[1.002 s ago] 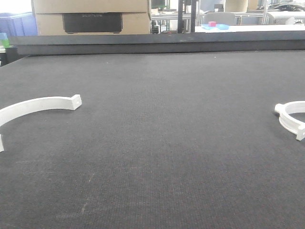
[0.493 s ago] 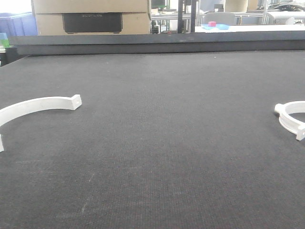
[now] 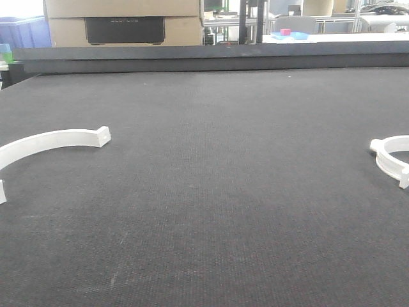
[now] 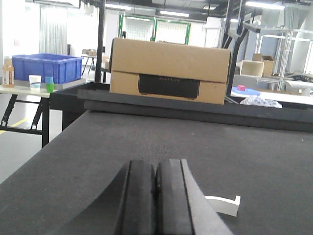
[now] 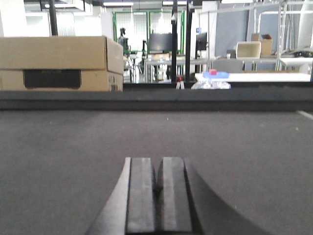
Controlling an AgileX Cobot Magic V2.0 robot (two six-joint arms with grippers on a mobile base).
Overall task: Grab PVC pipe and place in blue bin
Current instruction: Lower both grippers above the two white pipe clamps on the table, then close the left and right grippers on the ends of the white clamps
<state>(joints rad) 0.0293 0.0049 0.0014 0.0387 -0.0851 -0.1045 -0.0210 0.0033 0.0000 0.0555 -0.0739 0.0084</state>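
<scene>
On the dark mat point(image 3: 217, 192), front cam shows two white curved PVC pieces lying flat: left arc point(image 3: 54, 141) near the left edge, right arc point(image 3: 391, 160) partly cut off by the frame's right edge. They're well apart, w/ bare mat between them.

Left gripper point(image 4: 157, 169) has its pads pressed together w/ nothing between them. One end of an arc point(image 4: 222, 204) sits just off to its right on the mat. Right gripper point(image 5: 159, 169) is likewise closed on nothing, and no PVC shows in its cam.

Blue bin point(image 4: 46, 67) is off the mat, on a side table beyond the left edge, so it's a long carry.

Risks as I see them:
- If I descend w/ pads closed, I'd prob shove the arc instead of grabbing it.
- The arc is thin and low, so a shallow pinch could slip or skid it.
- A weak hold could drop it before the bin.
</scene>
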